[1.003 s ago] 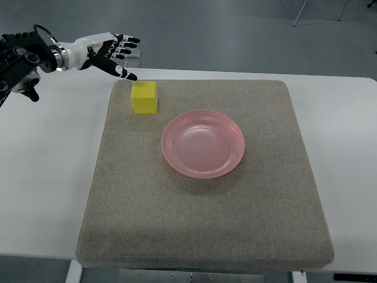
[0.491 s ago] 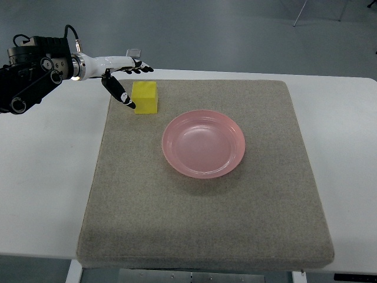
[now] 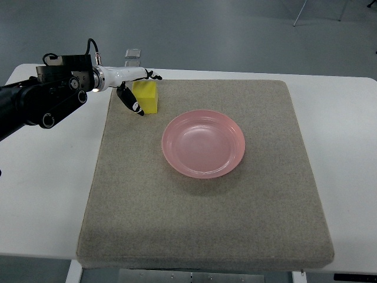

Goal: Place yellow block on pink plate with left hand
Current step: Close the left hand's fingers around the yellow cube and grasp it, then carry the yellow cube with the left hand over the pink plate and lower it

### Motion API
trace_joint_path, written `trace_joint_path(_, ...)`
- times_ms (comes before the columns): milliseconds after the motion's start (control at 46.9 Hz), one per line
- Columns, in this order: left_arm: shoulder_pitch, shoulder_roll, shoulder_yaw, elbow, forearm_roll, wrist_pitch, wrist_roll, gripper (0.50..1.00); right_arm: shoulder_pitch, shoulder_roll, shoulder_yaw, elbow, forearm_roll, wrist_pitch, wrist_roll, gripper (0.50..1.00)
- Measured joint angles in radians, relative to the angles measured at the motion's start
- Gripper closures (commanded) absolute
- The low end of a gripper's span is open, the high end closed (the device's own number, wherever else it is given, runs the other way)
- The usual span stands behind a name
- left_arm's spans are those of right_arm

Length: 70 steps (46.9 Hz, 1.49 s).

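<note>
closing on the yellow block (image 3: 146, 96), the left hand (image 3: 133, 88) has advanced from beside it to straddle it: thumb down the near-left face, fingers over the top rear edge. whether the grip has tightened cannot be told. the block remains on the grey mat (image 3: 194, 224), near the empty pink plate (image 3: 203, 143). lifting comes next.

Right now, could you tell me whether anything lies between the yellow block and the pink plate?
Nothing visible does. The yellow block sits on the grey mat, with only bare mat between it and the pink plate. The left robot hand is already at the block.
</note>
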Motion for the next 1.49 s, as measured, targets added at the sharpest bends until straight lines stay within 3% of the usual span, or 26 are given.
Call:
trace_joint_path(85,0.0,-0.001,0.0,0.001,0.001,0.003,0.001,0.57,0.0,0.0,0.0,0.0,0.0,0.0,0.0,0.576)
trace_joint_path(192,-0.002,-0.001,0.0,0.001,0.005,0.003,0.001,0.724,0.0,0.0,0.0,0.0,0.0,0.0,0.0,0.576)
trace_joint_path(256,-0.002,0.001,0.001,0.001,0.005,0.003,0.002,0.893,0.0,0.0,0.0,0.0,0.0,0.0,0.0,0.576)
trace_joint_path(363,-0.003,0.004,0.002,0.008,0.008,0.001,0.001,1.0,0.0,0.0,0.0,0.0,0.0,0.0,0.0,0.576)
trace_joint_path(725,-0.03,0.028,0.001,0.0,0.009,0.003,-0.001,1.0,0.0,0.0,0.0,0.0,0.0,0.0,0.0,0.576)
trace_joint_path(939,-0.073,0.087,-0.008,-0.092,-0.007,-0.01,-0.004,1.0,0.0,0.0,0.0,0.0,0.0,0.0,0.0,0.576)
trace_joint_path(1067,-0.086,0.09,-0.014,-0.132,-0.018,-0.036,-0.042,1.0,0.0,0.0,0.0,0.0,0.0,0.0,0.0,0.576)
trace_joint_path(1344,-0.069,0.145,-0.015,-0.437,-0.001,-0.045,-0.071,1.0,0.0,0.0,0.0,0.0,0.0,0.0,0.0,0.576)
trace_joint_path(1493,-0.061,0.13,-0.002,-0.513,0.023,-0.045,-0.068,1.0,0.0,0.0,0.0,0.0,-0.001,0.0,0.0,0.576)
